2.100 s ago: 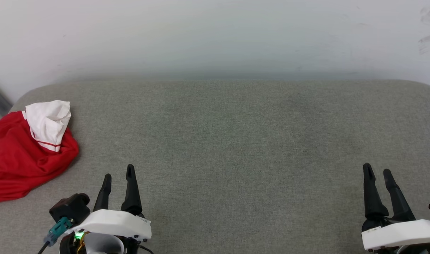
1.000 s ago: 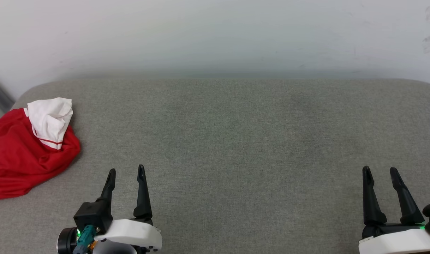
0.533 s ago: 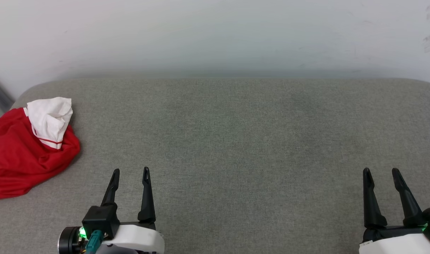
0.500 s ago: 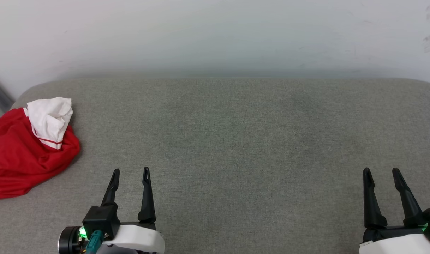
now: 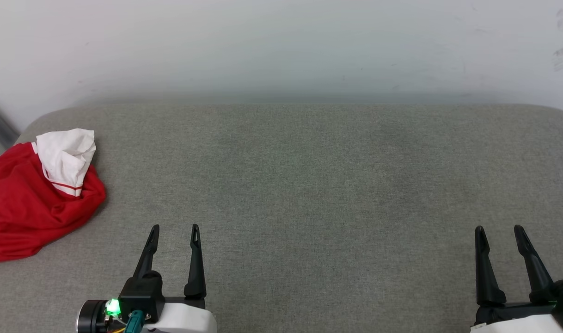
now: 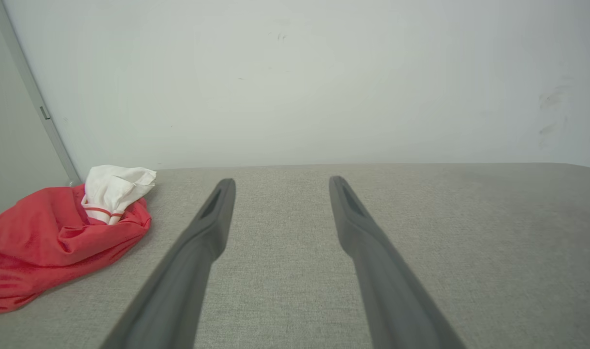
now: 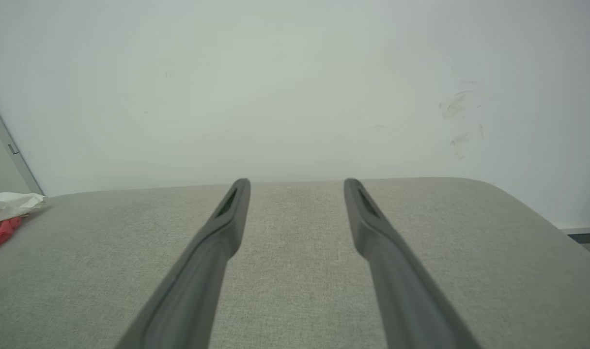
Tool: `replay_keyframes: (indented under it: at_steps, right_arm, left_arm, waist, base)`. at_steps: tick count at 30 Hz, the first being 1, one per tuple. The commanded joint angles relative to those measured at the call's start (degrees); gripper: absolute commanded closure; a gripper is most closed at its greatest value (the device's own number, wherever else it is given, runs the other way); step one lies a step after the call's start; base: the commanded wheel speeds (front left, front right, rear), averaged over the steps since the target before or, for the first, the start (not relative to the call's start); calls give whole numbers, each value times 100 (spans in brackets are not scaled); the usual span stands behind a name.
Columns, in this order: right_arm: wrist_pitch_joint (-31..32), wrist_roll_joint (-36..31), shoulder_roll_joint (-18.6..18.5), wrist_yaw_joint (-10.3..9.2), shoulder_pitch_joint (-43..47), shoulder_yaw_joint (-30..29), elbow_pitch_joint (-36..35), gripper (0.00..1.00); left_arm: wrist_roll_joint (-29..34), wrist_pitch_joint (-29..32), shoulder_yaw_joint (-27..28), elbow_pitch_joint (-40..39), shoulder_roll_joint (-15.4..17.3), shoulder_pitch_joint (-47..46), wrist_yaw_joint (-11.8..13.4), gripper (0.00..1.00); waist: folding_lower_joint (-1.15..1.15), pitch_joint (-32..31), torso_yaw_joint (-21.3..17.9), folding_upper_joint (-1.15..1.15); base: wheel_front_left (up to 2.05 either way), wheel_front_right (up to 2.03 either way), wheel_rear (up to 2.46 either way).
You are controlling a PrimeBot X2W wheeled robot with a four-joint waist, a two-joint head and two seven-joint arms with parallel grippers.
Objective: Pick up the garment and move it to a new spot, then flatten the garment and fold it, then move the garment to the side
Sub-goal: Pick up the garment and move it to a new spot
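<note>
One red shirt [image 5: 27, 212] lay in a crumpled heap at the far left edge of a grey cushion [image 5: 309, 185], with a white sleeve [image 5: 66, 152], striped in red, bunched on top. We could not make out any lettering. Our left gripper [image 5: 175, 227] hovered near the shirt, lower and to its right, apart from the cloth. Its two dark fingers were spread wide and held nothing. Our right gripper [image 5: 498, 229] hung well apart at the opposite side, also spread wide and empty. Behind the cushion rose a plain pale wall [image 5: 281, 46]. We judged the task barely begun. The shirt was not yet picked up, and moving it to a new spot, flattening, folding and setting it aside were all left. The broad middle of the cushion looked the likely place for that work.
</note>
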Motion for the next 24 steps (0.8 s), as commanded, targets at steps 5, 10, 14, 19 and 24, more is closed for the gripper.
replay_keyframes:
  at_steps: [5,10,14,19,24]
  right_arm:
    - [-41,-14,7,-2,80,10,30,0]
    - [-41,74,7,-2,94,22,79,0]
    - [-41,111,7,-3,101,24,101,0]
    - [-41,139,7,-2,107,37,130,0]
    - [-41,144,7,-2,111,43,144,0]
  left_arm:
    - [83,-41,55,25,-20,73,-41,0]
    - [36,-41,88,73,-31,78,-83,0]
    - [19,-41,98,95,-34,84,-87,0]
    - [-41,-41,96,129,-35,74,-88,0]
    - [-76,-41,83,147,-37,59,-64,0]
  waist:
    - [0,-11,1,0]
    - [0,-18,-1,0]
    - [0,-17,-1,0]
    - [0,-7,7,0]
    - [0,-1,20,0]
  base:
    - [0,0,0]
    - [0,0,0]
    - [0,0,0]
    - [0,0,0]
    - [0,0,0]
